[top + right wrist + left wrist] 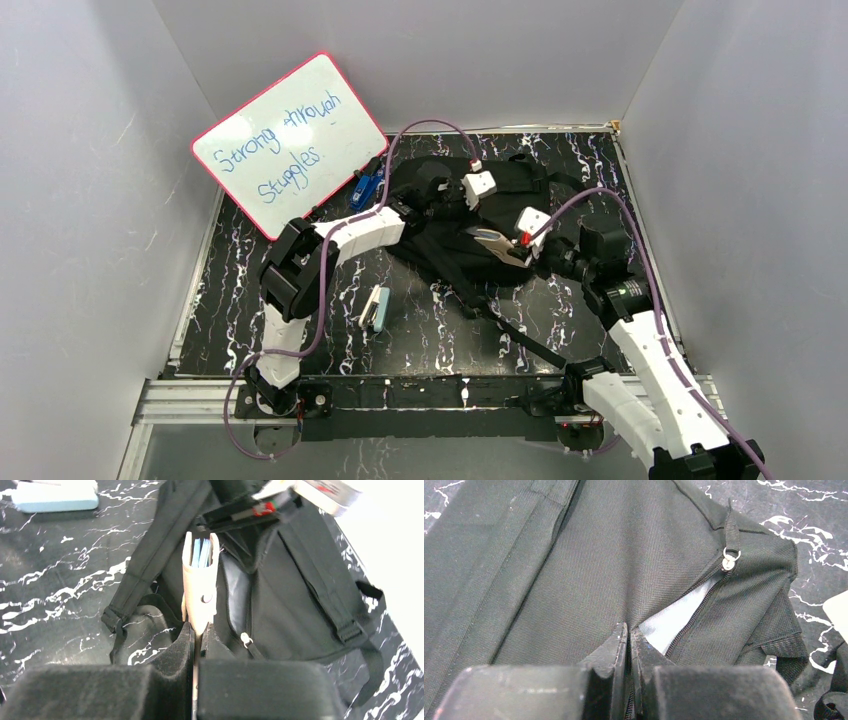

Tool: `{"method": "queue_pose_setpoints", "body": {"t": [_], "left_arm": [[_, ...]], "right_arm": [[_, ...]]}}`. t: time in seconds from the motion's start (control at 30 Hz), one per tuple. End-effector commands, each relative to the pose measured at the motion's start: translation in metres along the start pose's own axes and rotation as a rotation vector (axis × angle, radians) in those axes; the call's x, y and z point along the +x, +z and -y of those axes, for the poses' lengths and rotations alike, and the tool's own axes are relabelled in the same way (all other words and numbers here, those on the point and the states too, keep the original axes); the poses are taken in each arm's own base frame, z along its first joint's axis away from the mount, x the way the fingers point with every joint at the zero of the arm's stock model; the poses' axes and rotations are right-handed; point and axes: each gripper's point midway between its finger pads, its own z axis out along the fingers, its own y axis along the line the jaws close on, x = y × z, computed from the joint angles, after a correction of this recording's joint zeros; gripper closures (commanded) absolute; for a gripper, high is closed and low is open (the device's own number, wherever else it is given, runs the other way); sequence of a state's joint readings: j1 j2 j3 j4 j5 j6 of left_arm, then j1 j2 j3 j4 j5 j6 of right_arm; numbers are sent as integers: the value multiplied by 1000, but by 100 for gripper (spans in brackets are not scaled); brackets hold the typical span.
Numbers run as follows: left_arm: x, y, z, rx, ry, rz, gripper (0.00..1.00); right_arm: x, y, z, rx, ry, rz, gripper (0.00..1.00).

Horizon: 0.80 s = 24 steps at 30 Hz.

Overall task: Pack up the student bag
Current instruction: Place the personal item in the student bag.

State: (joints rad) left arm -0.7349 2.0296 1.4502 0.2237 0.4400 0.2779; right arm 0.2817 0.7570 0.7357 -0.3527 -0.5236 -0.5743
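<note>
The left end effector [629, 645] is pinched shut on the student bag [624, 555], gripping the lip of its zip opening; grey lining [674, 620] shows just ahead of its tips. The right end effector [198, 630] clamps a beige snap case [200, 580] upright, with the bag's mouth just beyond it, slightly right. Best to lift the lip higher, then slide the case in edge-first.

Top view high and behind, looking down, wrist views close past their jaws, all sharing the student bag [450, 255]

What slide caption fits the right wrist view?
Right gripper pinching a beige snap-button case before the black student bag's open zipper.
</note>
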Motion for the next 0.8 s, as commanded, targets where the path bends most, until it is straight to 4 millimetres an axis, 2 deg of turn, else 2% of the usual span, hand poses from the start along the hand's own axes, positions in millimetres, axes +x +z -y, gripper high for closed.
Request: {"method": "queue_pose_setpoints", "body": {"t": [0.0, 0.33, 0.6, 0.77], "left_arm": [[-69, -23, -6, 16, 41, 123, 100], [-76, -23, 6, 91, 21, 125, 100], [-84, -25, 13, 143, 8, 126, 100], [-82, -25, 19, 175, 4, 118, 100]], "right_arm": [[-38, -2, -10, -121, -313, 162, 100], [-32, 7, 8, -85, -590, 137, 100], [-29, 20, 17, -97, -621, 110, 100], [-30, 30, 23, -72, -619, 111, 100]]}}
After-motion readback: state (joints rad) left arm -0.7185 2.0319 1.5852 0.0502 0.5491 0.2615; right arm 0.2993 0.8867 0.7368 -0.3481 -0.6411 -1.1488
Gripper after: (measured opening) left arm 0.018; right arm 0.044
